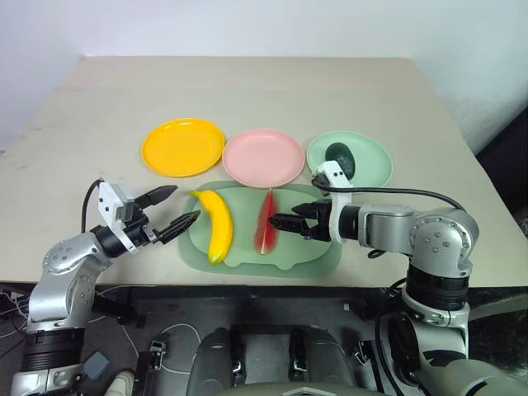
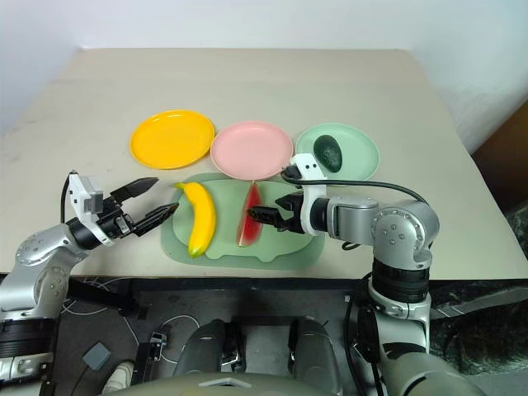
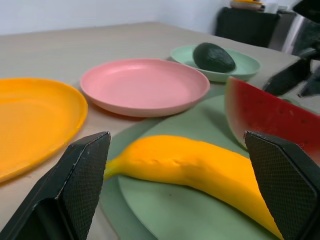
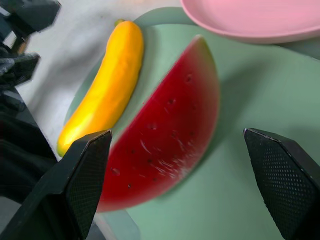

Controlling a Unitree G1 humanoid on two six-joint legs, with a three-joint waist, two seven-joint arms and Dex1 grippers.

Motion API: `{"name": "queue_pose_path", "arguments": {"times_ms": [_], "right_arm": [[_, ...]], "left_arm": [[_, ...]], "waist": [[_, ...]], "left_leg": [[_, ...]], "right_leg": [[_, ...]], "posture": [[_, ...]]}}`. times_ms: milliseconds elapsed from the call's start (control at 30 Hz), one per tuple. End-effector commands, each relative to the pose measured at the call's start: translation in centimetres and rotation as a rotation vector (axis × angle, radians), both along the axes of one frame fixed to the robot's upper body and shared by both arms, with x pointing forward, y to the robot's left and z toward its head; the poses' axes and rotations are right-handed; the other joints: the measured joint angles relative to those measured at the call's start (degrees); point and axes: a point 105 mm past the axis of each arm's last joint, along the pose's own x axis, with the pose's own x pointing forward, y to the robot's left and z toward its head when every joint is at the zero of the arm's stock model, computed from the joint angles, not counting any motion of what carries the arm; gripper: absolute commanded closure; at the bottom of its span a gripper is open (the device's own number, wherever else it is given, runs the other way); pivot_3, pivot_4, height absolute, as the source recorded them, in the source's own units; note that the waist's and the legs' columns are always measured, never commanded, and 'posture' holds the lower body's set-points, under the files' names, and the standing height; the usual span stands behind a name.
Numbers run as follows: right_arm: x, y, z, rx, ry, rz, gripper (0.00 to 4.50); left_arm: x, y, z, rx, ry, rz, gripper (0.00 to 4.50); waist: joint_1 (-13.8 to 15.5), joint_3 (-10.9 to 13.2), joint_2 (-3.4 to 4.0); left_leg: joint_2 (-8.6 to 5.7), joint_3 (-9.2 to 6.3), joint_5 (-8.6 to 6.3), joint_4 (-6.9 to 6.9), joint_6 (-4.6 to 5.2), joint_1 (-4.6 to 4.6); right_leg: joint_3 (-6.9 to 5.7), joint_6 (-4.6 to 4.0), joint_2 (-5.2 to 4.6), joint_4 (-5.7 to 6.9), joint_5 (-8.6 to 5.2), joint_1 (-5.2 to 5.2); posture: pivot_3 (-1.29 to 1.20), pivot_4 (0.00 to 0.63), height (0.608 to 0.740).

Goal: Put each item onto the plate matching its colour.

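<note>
A beige table stands against a white wall; left gripper and right gripper both spread near its front edge.

A pale green board with rounded corners lies flat at the near edge of a beige table, about midway along that edge. The tabletop runs back to a white wall. Under the near edge the floor is dark grey, with white cables trailing across it and a small grey box beside them. In the left wrist view a dark cabinet stands beyond the table's far side; something pale sits on top of it, possibly a container, too blurred to tell.
</note>
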Motion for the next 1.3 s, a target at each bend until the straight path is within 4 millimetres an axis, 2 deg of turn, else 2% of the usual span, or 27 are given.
{"name": "queue_pose_path", "arguments": {"times_ms": [33, 333, 467, 600, 733, 900, 1000, 1100, 1167, 1300], "right_arm": [[-0.3, 1.3, 0.7, 0.021, 0.011, 0.047, 0.05], [0.6, 3.3, 0.8, -0.041, 0.069, 0.071, 0.05], [0.8, 4.0, 0.0, -0.141, 0.081, 0.082, 0.05], [1.3, 3.6, -1.2, -0.335, 0.031, 0.063, 0.05], [1.0, 3.5, -2.0, -0.481, -0.037, 0.106, 0.05], [1.2, 3.3, -2.6, -0.551, -0.087, 0.133, 0.05], [1.1, 3.4, -2.7, -0.557, -0.102, 0.16, 0.6], [1.0, 3.5, -2.8, -0.558, -0.109, 0.179, 1.64], [1.0, 3.5, -2.9, -0.559, -0.112, 0.186, 2.16], [1.0, 3.5, -2.7, -0.558, -0.126, 0.193, 2.28]], "left_arm": [[-1.0, -0.6, 1.1, 0.025, -0.015, -0.076, 0.0], [-1.6, -1.1, 0.8, 0.085, 0.016, -0.134, 0.0], [-1.5, -1.3, 0.8, 0.092, 0.015, -0.147, 0.0], [-1.4, -1.5, 0.9, 0.096, 0.011, -0.156, 0.0], [-1.1, -1.4, 1.2, 0.092, -0.001, -0.152, 0.0], [-0.9, -1.5, 1.2, 0.092, -0.005, -0.151, 0.0], [-0.8, -1.5, 1.3, 0.093, -0.007, -0.149, 0.0], [-0.8, -1.5, 1.2, 0.095, -0.008, -0.149, 0.0], [-0.8, -1.5, 1.2, 0.095, -0.009, -0.149, 0.0], [-0.8, -1.5, 1.3, 0.096, -0.01, -0.146, 0.0]], "waist": [[0.0, 0.0, 0.0], [-0.01, 0.0, 0.01], [0.0, 0.0, 0.01], [0.0, 0.0, 0.01], [0.05, 0.0, 0.0], [-0.02, -0.01, -0.01], [-0.01, -0.02, -0.03], [0.0, -0.02, -0.03], [0.0, -0.03, -0.04], [0.04, -0.03, -0.04]], "left_leg": [[0.0, 0.0, 0.0, 0.0, 0.0, 0.0], [0.0, 0.0, 0.0, 0.0, 0.0, -0.01], [0.0, 0.02, 0.0, -0.01, 0.0, -0.01], [0.0, 0.03, 0.0, 0.0, 0.0, -0.03], [0.01, 0.03, 0.0, 0.0, 0.0, -0.07], [0.02, 0.04, 0.0, -0.01, 0.0, -0.06], [0.02, 0.05, 0.0, -0.01, 0.0, -0.05], [0.03, 0.05, 0.0, -0.01, 0.0, -0.06], [0.03, 0.06, 0.0, -0.01, 0.0, -0.06], [0.03, 0.07, 0.0, -0.01, 0.0, -0.06]], "right_leg": [[0.0, 0.0, 0.0, 0.0, 0.0, 0.0], [0.02, 0.0, 0.0, 0.0, 0.0, -0.01], [0.03, 0.0, 0.0, 0.0, 0.0, -0.02], [0.04, 0.0, 0.0, 0.0, 0.0, -0.04], [0.04, 0.0, -0.01, 0.0, 0.0, -0.1], [0.05, 0.0, 0.0, 0.0, 0.0, -0.1], [0.05, 0.0, 0.0, 0.0, 0.0, -0.1], [0.05, 0.0, 0.0, 0.0, 0.0, -0.1], [0.06, 0.0, 0.0, 0.0, 0.0, -0.13], [0.06, 0.0, 0.0, 0.0, 0.0, -0.13]], "posture": [[0.0, 0.15, 0.695], [0.0, 0.15, 0.695], [0.0, 0.15, 0.695], [0.0, 0.15, 0.695], [0.0, 0.15, 0.695], [0.0, 0.15, 0.695], [0.0, 0.15, 0.695], [0.0, 0.15, 0.695], [0.0, 0.15, 0.695], [0.0, 0.15, 0.695]]}}
